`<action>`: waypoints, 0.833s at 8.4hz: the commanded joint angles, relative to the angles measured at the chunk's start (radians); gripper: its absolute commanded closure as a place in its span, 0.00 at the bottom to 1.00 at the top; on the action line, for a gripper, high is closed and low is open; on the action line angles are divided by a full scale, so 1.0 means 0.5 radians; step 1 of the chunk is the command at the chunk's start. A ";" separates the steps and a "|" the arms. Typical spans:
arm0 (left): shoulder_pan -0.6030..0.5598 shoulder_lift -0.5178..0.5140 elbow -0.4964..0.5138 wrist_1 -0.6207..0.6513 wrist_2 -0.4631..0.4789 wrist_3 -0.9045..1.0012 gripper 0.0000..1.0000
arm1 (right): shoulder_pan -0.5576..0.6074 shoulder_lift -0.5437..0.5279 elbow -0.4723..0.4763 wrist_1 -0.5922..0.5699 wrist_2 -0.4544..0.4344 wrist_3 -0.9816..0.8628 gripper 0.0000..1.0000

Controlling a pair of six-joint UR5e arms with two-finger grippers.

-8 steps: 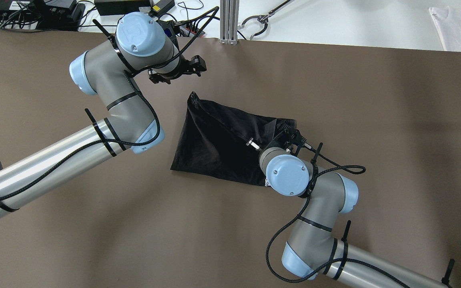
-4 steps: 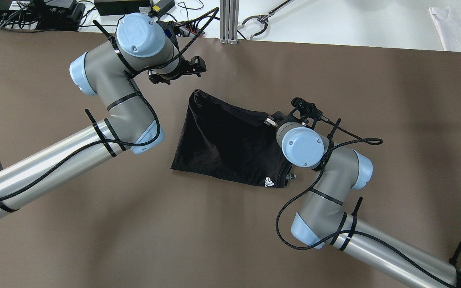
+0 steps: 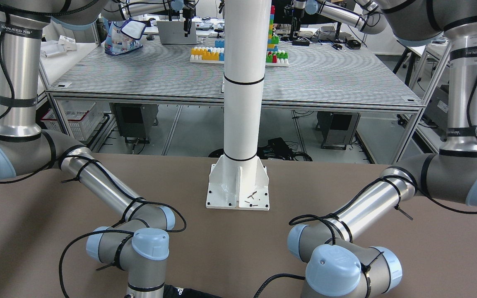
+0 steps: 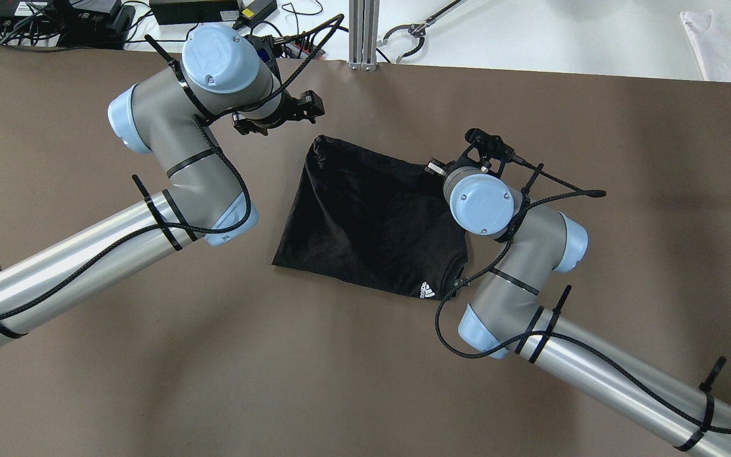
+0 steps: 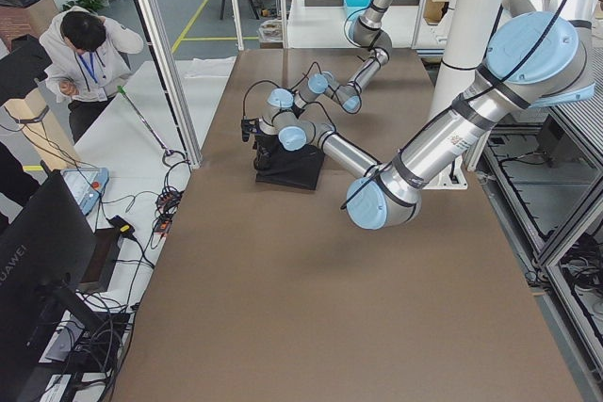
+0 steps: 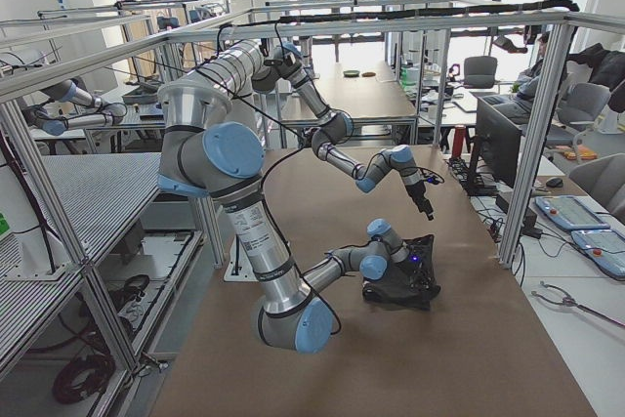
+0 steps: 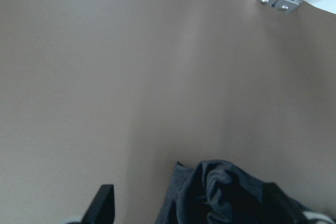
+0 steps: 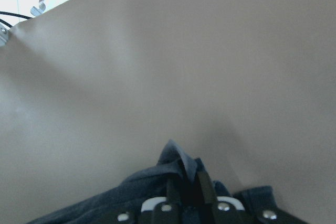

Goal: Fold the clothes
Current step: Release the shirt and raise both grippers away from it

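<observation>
See black shirt [image 4: 372, 222] flat at mid tabletop [image 4: 625, 158], white logo [image 4: 427, 291] at its 5 o'clock. Pinched at its 2 o'clock corner by right pincer [image 8: 188, 174], clamped narrow on cloth. Flanked just off 11 o'clock corner by left pincer [image 4: 278, 115], spread wide, empty.

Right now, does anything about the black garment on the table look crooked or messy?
The black garment lies askew to the table edge, and its far-left corner is bunched into wrinkles. The right gripper is shut on a raised peak of cloth at the far-right corner.
</observation>
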 commanded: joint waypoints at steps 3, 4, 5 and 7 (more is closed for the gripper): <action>-0.005 0.011 -0.004 -0.004 -0.006 0.000 0.00 | 0.258 0.035 -0.016 0.024 0.291 -0.370 0.07; -0.033 0.011 -0.028 0.002 -0.015 0.003 0.00 | 0.267 0.011 -0.010 0.024 0.298 -0.544 0.07; -0.069 0.090 -0.065 0.005 -0.018 0.063 0.00 | 0.301 -0.047 -0.001 0.018 0.352 -0.755 0.07; -0.241 0.420 -0.291 0.021 -0.100 0.586 0.00 | 0.460 -0.249 0.048 0.006 0.497 -1.285 0.06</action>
